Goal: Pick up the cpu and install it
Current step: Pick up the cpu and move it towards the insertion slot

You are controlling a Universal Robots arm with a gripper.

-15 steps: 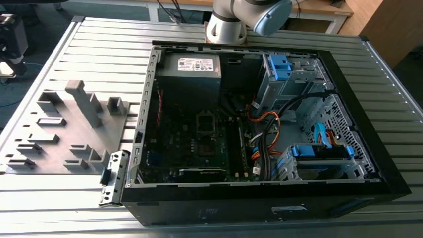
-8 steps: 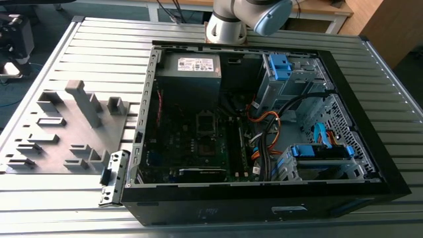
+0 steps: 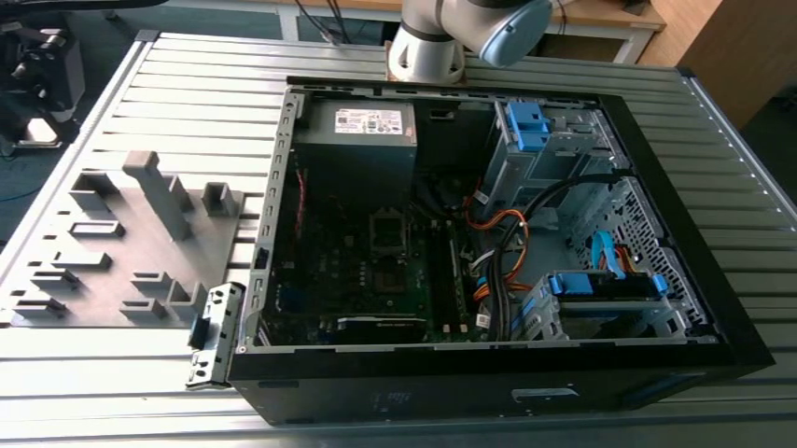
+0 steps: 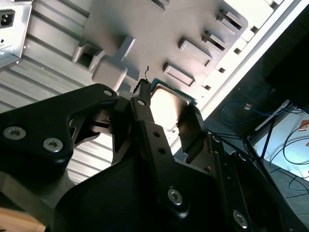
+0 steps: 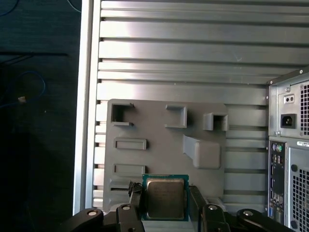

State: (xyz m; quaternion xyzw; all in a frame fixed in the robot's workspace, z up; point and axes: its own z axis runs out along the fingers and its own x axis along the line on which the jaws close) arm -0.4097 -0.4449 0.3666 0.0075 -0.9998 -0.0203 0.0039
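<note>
A ribbed metal table (image 5: 169, 43) is carrying a grey fixture tray (image 5: 159, 145), with an open computer case (image 3: 436, 392) beside the tray. In the first wrist view I am watching the claw (image 5: 165, 205) gripping the cpu (image 5: 165, 193) by opposite edges, at one edge of the tray.

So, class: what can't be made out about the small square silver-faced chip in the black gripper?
First wrist view: the fingers of the black gripper hide the side edges of the silver-faced chip.
Second wrist view: one finger covers part of the silver-faced chip.
Exterior view: the metal-framed socket in the open black computer case is too small to judge; the top edge cuts off the grey arm.
</note>
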